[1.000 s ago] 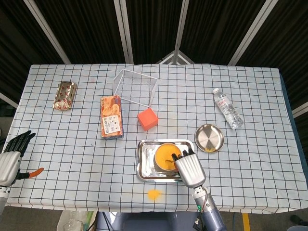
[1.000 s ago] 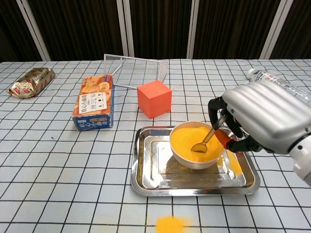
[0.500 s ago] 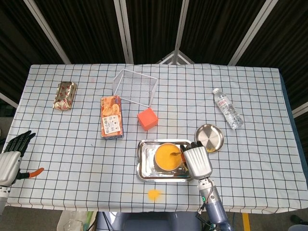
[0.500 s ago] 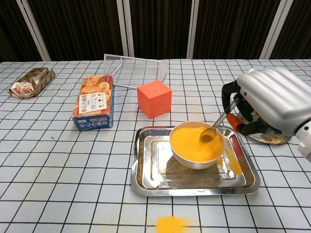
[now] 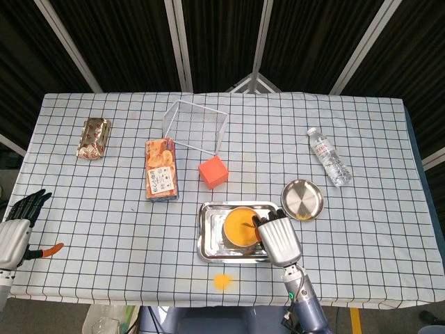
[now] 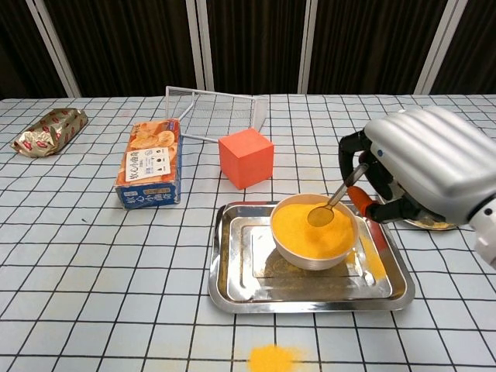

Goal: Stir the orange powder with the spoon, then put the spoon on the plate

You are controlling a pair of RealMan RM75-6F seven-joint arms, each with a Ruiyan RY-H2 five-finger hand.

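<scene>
**Spoon in the orange powder, held by my right robot hand**

My right robot hand (image 6: 422,174) sits at the right of the chest view, its fingers pinching the handle of the spoon (image 6: 329,208). The spoon slants down to the left, its bowl resting on the orange powder (image 6: 310,229) near the top of the heap. The powder fills a pale bowl (image 6: 314,260) that stands near the middle of a steel tray (image 6: 232,267) at the lower middle of the frame. Some powder is scattered on the tray floor to the right of the bowl, and a small spill of powder (image 6: 271,358) lies on the checked bench (image 6: 93,271) just below the tray.

The plate (image 5: 302,200), a round metal one, lies just to the upper right of the tray in the head view, apart from the spoon.

My left robot hand (image 5: 17,223) is at the lower left edge of the head view, its dark fingers spread and holding nothing.

An orange cube (image 6: 246,157) stands above the tray, a cracker box (image 6: 149,172) to its left, and a water bottle (image 5: 328,156) lies at the right.
</scene>
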